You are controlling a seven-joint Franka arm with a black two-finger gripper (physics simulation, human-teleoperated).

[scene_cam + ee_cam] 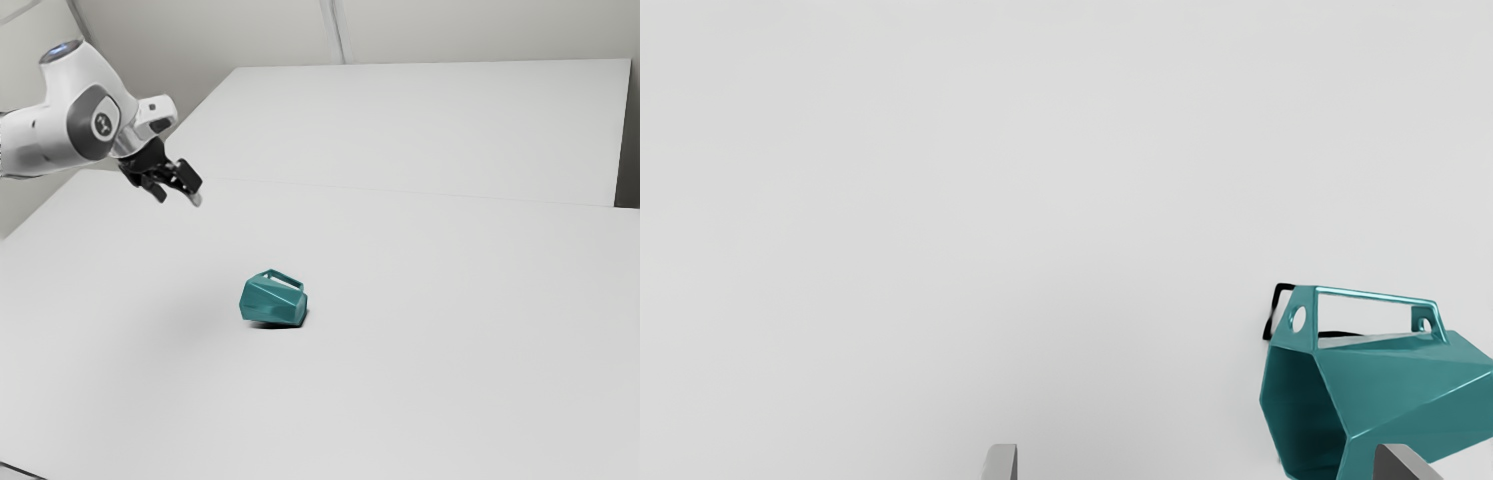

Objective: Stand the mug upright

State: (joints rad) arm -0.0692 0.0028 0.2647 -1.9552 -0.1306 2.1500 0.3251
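The teal mug [272,302] lies on its side on the white tabletop [400,380]. The pincer [178,197] is up high, spread wide and holding nothing. If it goes straight down, one finger could bump the mug and roll it. Pinching just the handle [1308,335] might let the mug swing and flop over.

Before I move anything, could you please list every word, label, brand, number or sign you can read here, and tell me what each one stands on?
No words or numbers can be read.
Arm: a small pale emblem on its dark round joint cover, too small to make out as a brand or sign.
Mug: no readable text on the faces in sight.
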